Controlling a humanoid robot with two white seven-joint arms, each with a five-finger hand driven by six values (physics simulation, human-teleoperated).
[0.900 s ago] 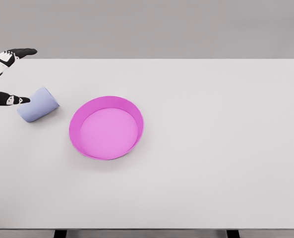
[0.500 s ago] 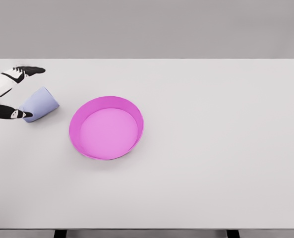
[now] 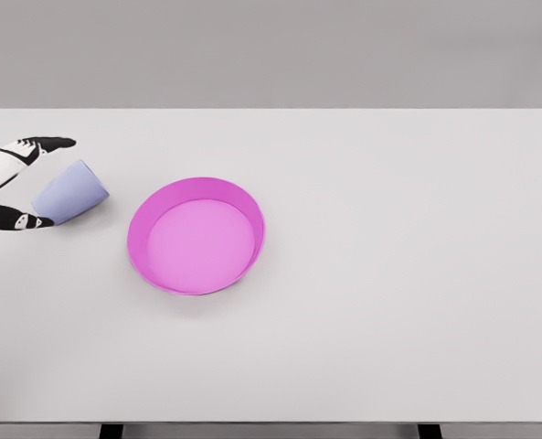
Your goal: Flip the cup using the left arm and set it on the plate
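Left hand (image 3: pixel 10 183) at far left edge of head view, only partly in frame; arm comes in from the left. One black-tipped finger (image 3: pixel 44 144) stretched out past the far side of the cup (image 3: pixel 71 193), another black digit (image 3: pixel 16 220) lying low along the near side, tip touching or just beside the cup's narrow end. Fingers spread around the cup, bracketing it; looks like a loose cage and not a closed grasp, though the palm is cut off by the frame edge, so contact there can't be confirmed. White link segments with black joint markings visible between the two digits.

Cup pale lavender-blue, lying on its side on the table (image 3: pixel 389 274), axis tilted diagonally, wide end on the side toward the plate (image 3: pixel 196 235). Sits to the left of the plate, near it but not touching. Plate magenta, round, with raised rim, resting flat left of table centre.

No readable writing, brand or label on cup, plate or hand.

Right arm out of view.
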